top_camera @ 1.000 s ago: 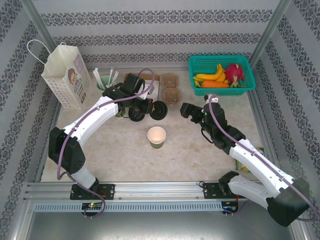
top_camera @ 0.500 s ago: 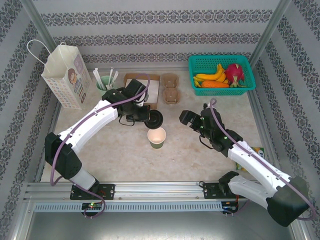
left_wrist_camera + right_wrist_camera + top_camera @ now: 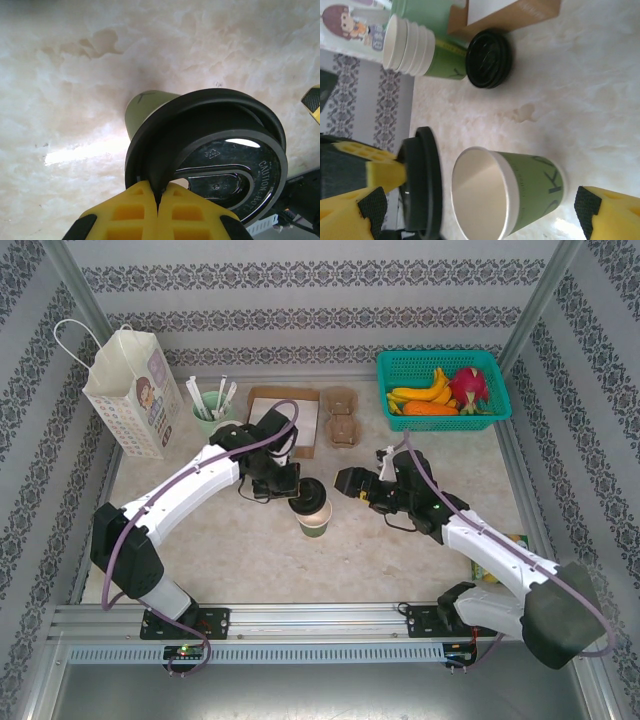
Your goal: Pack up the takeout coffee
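Note:
A green-and-cream paper cup (image 3: 315, 519) stands open-topped at the table's middle. My left gripper (image 3: 290, 485) is shut on the edge of a round black lid (image 3: 309, 491), which hangs tilted just over the cup's back-left rim. In the left wrist view the yellow fingertips (image 3: 145, 200) pinch the lid (image 3: 220, 160) with the cup (image 3: 147, 105) under it. My right gripper (image 3: 344, 482) is open, just right of the cup and apart from it. In the right wrist view the cup (image 3: 520, 192) lies between its spread fingers (image 3: 612, 210), with the lid (image 3: 422, 185) beside the rim.
A paper bag (image 3: 130, 390) stands back left beside a mint-green mug (image 3: 212, 405) of sticks. A stack of lidless cups (image 3: 417, 52) and a spare black lid (image 3: 489, 59) sit near a cardboard carrier (image 3: 285, 420). A teal fruit basket (image 3: 443, 388) is back right.
My left gripper has carried the black lid forward from the back to the cup's rim. My right gripper has moved left, closer to the cup.

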You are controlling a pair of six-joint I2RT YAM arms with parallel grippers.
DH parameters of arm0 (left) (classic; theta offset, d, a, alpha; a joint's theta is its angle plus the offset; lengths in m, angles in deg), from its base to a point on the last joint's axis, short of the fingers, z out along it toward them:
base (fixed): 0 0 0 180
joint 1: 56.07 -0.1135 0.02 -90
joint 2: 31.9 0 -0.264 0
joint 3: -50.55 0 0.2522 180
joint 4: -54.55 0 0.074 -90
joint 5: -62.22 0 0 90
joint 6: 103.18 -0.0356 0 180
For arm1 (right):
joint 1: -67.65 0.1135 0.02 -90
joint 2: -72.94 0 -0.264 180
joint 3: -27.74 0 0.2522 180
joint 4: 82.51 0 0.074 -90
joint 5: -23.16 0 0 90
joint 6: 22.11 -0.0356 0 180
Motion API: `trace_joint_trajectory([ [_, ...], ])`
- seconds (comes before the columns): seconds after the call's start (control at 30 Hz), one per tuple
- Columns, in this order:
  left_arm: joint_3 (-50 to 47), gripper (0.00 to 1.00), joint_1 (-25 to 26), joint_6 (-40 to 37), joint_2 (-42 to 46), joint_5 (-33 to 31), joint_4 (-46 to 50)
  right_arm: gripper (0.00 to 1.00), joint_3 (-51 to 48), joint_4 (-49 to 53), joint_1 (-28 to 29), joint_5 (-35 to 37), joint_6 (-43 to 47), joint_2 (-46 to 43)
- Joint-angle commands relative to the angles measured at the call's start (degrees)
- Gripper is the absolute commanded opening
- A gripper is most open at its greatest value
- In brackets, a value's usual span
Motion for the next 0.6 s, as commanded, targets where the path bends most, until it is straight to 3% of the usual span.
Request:
trace_joint_trajectory([
  [0.0,-1.4,0.0,1.53,1.25,1.04,0.9,-2.42,0.98,0.29,-4.73,1.62,-3.82,-0.21,1.8],
  [0.57,-4.53,0.0,2.49,1.02,1.13,1.3,-4.15,0.98,-0.71,-7.49,3.68,-6.66,0.47,6.42],
])
